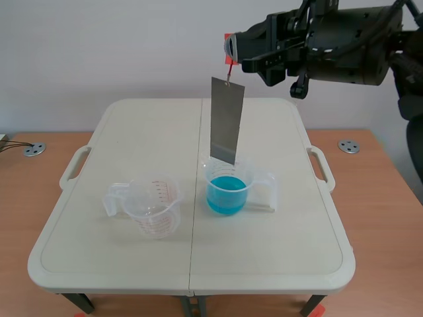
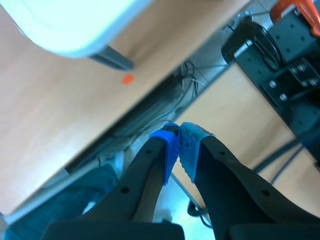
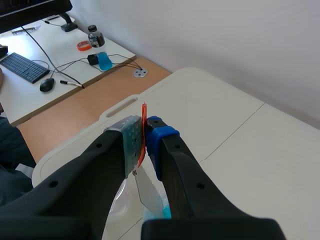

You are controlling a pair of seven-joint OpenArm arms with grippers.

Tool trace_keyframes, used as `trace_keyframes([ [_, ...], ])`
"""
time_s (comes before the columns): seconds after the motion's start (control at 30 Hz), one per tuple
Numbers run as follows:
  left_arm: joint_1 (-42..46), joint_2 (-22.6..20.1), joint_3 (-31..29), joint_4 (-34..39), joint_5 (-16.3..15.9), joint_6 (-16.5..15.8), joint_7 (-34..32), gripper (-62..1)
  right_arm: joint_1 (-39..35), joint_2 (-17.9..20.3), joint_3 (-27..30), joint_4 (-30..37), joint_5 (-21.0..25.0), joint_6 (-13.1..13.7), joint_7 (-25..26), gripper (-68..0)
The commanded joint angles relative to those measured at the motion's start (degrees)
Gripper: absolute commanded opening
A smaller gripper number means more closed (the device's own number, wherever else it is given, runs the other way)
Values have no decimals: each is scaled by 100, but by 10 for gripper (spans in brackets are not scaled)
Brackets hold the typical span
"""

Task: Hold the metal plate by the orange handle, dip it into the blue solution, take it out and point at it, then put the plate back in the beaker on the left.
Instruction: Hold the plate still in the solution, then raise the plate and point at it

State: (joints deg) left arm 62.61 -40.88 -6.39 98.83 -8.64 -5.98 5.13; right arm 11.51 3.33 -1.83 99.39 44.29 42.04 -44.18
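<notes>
High over the table my right gripper (image 1: 229,53) is shut on the orange handle (image 3: 144,134) of the grey metal plate (image 1: 226,121). The plate hangs straight down, its lower edge at the rim of the beaker of blue solution (image 1: 227,195). An empty clear beaker (image 1: 153,207) with red marks stands to its left. In the right wrist view the plate (image 3: 147,191) drops below my fingers toward the blue solution (image 3: 164,213). My left gripper (image 2: 178,131) is shut on nothing, off the table, over the floor. It does not appear in the scene view.
The beakers stand on a white folding table (image 1: 132,145) set on a wooden surface (image 1: 377,172). In the right wrist view a desk (image 3: 55,55) with a keyboard, mouse and bottle lies beyond the table. Cables and an arm base (image 2: 280,65) lie under my left gripper.
</notes>
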Motion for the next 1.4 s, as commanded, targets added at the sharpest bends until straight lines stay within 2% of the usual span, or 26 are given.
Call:
trace_keyframes([
  [0.0, -192, -151, -7, 46, -17, 28, -57, -590, 85, 17, 90, 157, 164, 68, 37, -662],
  [0.1, -584, -282, -7, 46, -50, 28, -57, -590, 87, 17, 170, 247, 291, 68, 37, -662],
  [0.27, -1394, -313, -7, 17, -393, -26, -59, -591, 90, 17, 291, 319, 444, 68, 37, -662],
  [0.4, -2135, -313, -7, -79, -654, -439, -59, -591, 87, 17, 341, 343, 487, 68, 35, -662],
  [0.53, -2859, -310, 24, -212, -1040, -1071, -66, -591, 87, 17, 343, 343, 505, 68, 33, -662],
  [0.63, -3412, -291, 155, -317, -1134, -1447, -63, -591, 87, 17, 343, 343, 503, 68, 33, -662],
  [0.8, -4339, -144, 566, -551, -1132, -2081, -61, -591, 87, 17, 343, 343, 503, 68, 33, -662],
  [0.93, -5066, 203, 975, -863, -1095, -2452, -55, -595, 87, 17, 343, 343, 503, 68, 33, -662],
  [1.0, -5412, 407, 1193, -1054, -973, -2649, -28, -595, 87, 17, 343, 343, 503, 68, 33, -662],
  [1.23, -6424, 1220, 1893, -1751, -584, -2874, 240, -595, 87, 17, 343, 343, 503, 68, 33, -662],
  [1.37, -6859, 1585, 2155, -2124, -389, -3169, 243, -595, 87, 17, 343, 343, 503, 68, 33, -662],
])
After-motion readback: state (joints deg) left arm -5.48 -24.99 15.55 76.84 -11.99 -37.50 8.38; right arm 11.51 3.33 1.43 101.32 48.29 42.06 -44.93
